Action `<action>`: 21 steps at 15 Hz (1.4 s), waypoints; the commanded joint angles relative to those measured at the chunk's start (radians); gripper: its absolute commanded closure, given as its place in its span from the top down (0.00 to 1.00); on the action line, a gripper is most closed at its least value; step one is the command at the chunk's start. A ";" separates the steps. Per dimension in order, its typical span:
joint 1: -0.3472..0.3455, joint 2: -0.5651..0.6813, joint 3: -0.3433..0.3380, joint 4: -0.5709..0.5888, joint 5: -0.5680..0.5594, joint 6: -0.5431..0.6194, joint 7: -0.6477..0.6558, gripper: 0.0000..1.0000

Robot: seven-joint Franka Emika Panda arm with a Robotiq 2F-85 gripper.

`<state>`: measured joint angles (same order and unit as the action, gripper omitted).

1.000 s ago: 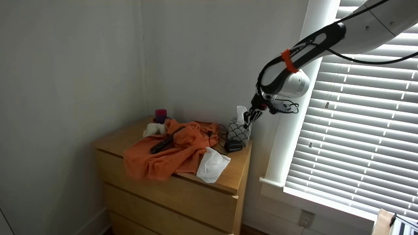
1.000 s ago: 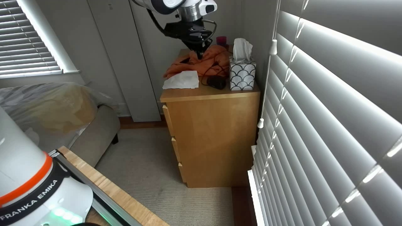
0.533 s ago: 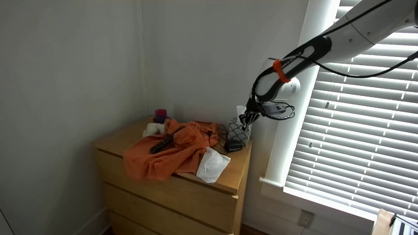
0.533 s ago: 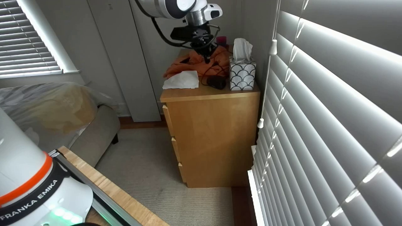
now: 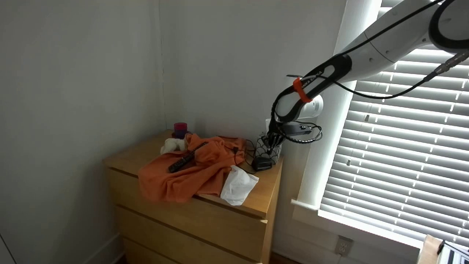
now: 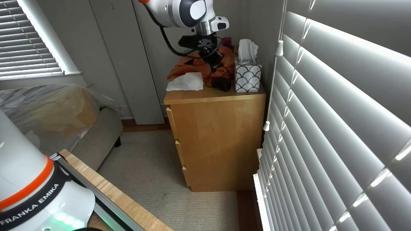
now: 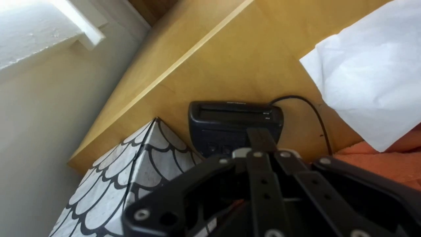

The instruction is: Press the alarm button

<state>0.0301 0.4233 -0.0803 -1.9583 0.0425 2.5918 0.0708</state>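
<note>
Dresser top [image 7: 230, 75]: pincer [image 7: 262, 134] closed above the black alarm clock [image 7: 223, 126].
Fingertips [image 7: 260, 141] mask part of its front, alarm button indistinguishable; tissue box [image 7: 108, 191] just beside, bare wood toward the edge.

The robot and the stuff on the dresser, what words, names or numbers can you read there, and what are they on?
"FRANKA EMIKA": on the robot's base, in an exterior view.
Blurred: letters on the robot's arm, maybe the same name.
Too small to read: tiny letters on the black alarm; any marks on the remote.
No numbers can be read.
</note>
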 commanded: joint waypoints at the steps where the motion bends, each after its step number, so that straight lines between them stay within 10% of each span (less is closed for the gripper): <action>1: 0.010 0.067 -0.005 0.067 -0.030 -0.048 0.075 0.00; 21: 0.062 0.208 -0.072 0.203 -0.099 -0.021 0.262 0.00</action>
<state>0.0682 0.5994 -0.1294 -1.7879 -0.0280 2.5762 0.2858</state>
